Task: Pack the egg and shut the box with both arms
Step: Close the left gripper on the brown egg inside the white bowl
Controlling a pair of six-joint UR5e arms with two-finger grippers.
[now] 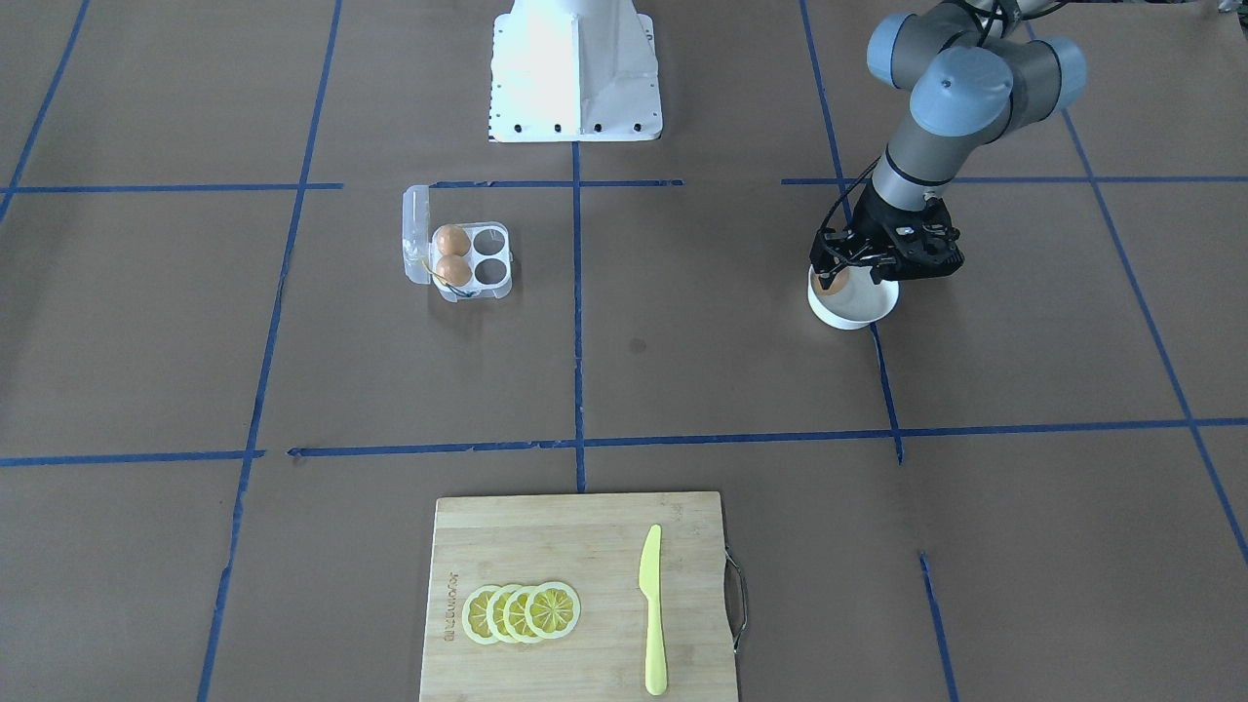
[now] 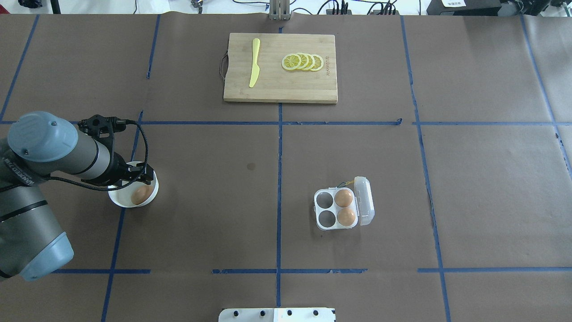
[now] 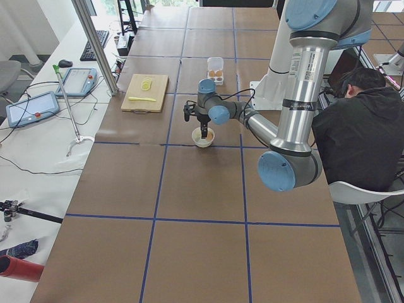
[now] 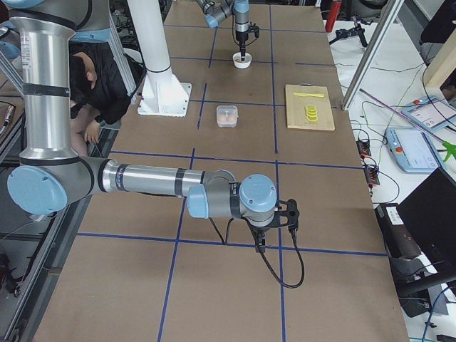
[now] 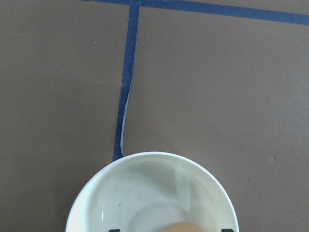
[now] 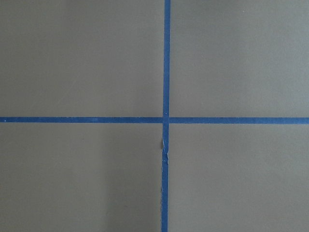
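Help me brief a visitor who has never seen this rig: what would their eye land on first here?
First, the left arm's pincer, down in the white bowl on the robot's left, open around an orange-brown egg. Then the clear box, lid open, with two eggs and two empty cups, on the robot's right of centre. Across the table, a wooden cutting board holds lemon slices and a yellow knife.

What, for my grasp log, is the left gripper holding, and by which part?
Nothing yet: the left gripper is open, fingertips astride the orange-brown egg in the round white bowl.
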